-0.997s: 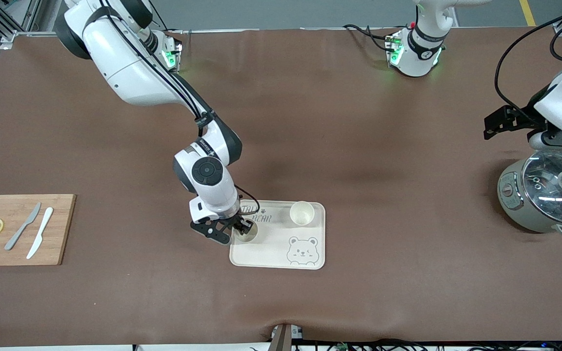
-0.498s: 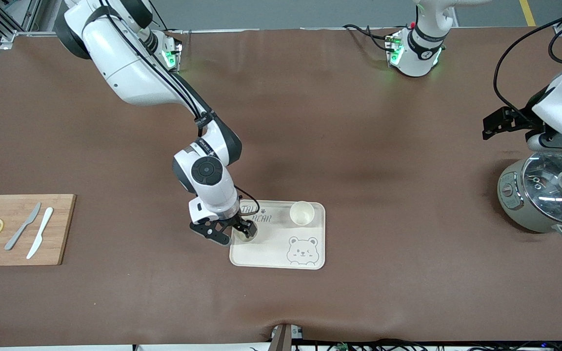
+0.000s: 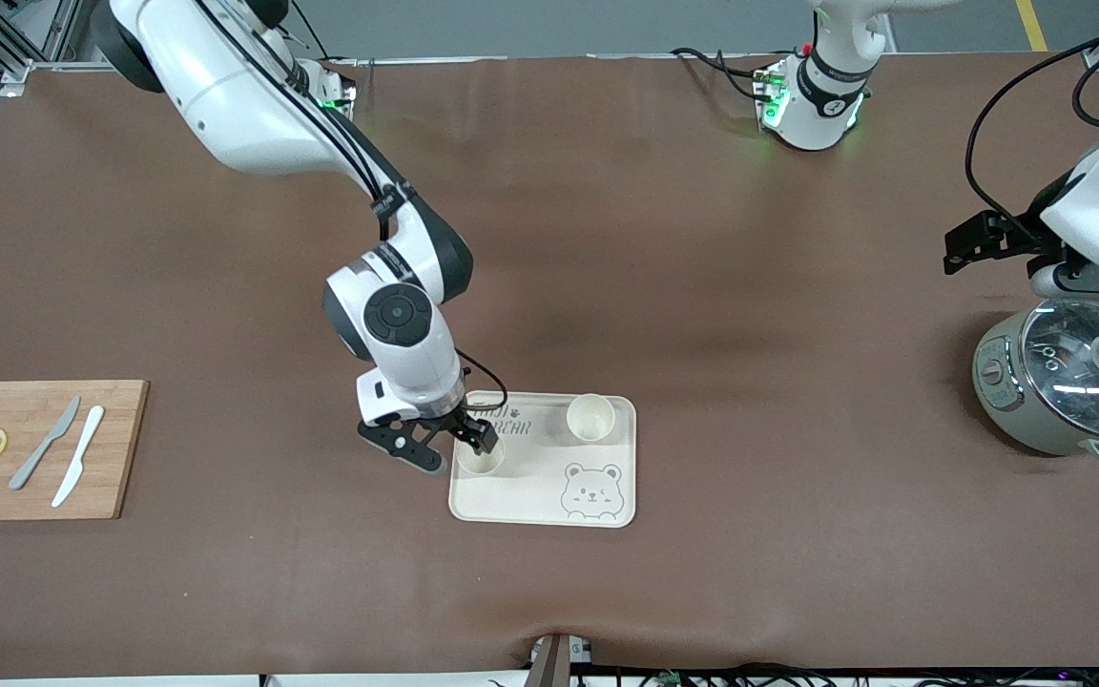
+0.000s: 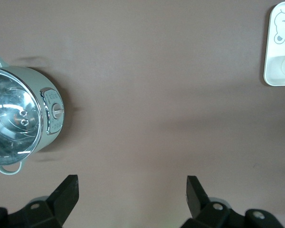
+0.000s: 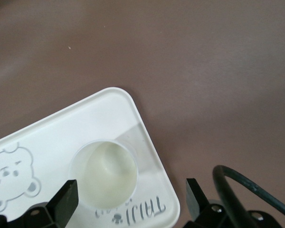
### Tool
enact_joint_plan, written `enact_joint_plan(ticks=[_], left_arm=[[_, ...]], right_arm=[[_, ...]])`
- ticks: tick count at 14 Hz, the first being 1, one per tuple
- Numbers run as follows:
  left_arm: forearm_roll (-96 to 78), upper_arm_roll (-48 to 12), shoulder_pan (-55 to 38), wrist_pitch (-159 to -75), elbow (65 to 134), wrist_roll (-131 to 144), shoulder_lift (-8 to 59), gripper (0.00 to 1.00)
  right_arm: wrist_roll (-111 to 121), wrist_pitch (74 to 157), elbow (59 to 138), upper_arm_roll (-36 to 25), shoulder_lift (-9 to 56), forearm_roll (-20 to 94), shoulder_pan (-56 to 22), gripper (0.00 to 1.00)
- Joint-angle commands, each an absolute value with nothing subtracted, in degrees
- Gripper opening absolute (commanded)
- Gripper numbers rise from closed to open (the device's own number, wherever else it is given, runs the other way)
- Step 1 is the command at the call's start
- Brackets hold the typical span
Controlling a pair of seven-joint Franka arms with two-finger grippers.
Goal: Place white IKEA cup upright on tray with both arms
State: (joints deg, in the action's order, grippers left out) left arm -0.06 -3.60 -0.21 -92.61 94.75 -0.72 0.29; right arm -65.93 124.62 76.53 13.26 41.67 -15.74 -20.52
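A cream tray (image 3: 530,491) with a bear face lies near the middle of the table. Two white cups stand upright on it: one (image 3: 481,462) at the corner toward the right arm's end, one (image 3: 590,417) toward the left arm's end. My right gripper (image 3: 475,441) hangs open just over the first cup. In the right wrist view that cup (image 5: 104,173) stands free on the tray (image 5: 61,137), below the open gripper (image 5: 130,202). My left gripper (image 3: 960,250) waits open and empty (image 4: 132,190) over bare table beside the pot.
A grey-green pot (image 3: 1069,382) with a glass lid stands at the left arm's end; it also shows in the left wrist view (image 4: 19,123), with the tray (image 4: 275,71) far off. A wooden cutting board (image 3: 115,448) with two knives and lemon slices lies at the right arm's end.
My right arm has lifted and drawn back a little from the cup, which stays standing on the tray. The left arm has barely moved.
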Motion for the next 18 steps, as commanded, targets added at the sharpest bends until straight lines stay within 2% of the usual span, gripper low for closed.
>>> enact_joint_plan(ticks=[1,7,10,15,16,18], left_arm=[[-0.7,-3.2,-0.5,-92.6,94.7,-1.5,0.2,1.0],[-0.7,-3.2,-0.6,-94.5,94.5,-1.2,0.6,1.0],[-0.7,-3.2,-0.7,-95.0,94.5,-1.2,1.0,1.0],[-0.8,-3.2,-0.6,-95.5,94.3,-0.4,1.7,1.0],[-0.8,-3.2,-0.5,-95.5,94.3,-0.5,1.7,1.0],[-0.4,-3.2,-0.8,-95.6,94.2,-0.8,1.8,1.0]], right_arm=[[-60.1,116.3,77.7,13.4,33.7,-9.1,-19.6,1.0],[-34.8,91.3,77.7,13.4,18.6,-0.4,-5.5,1.0],[-22.6,84.6,78.0,13.3,13.9,0.3,2.4,1.0],[-8.1,84.6,81.7,12.7,8.8,-0.1,12.0,1.0],[-7.1,86.0,83.3,12.7,7.7,-0.3,13.1,1.0],[-7.0,94.5,92.3,12.7,3.0,-0.3,14.0,1.0]])
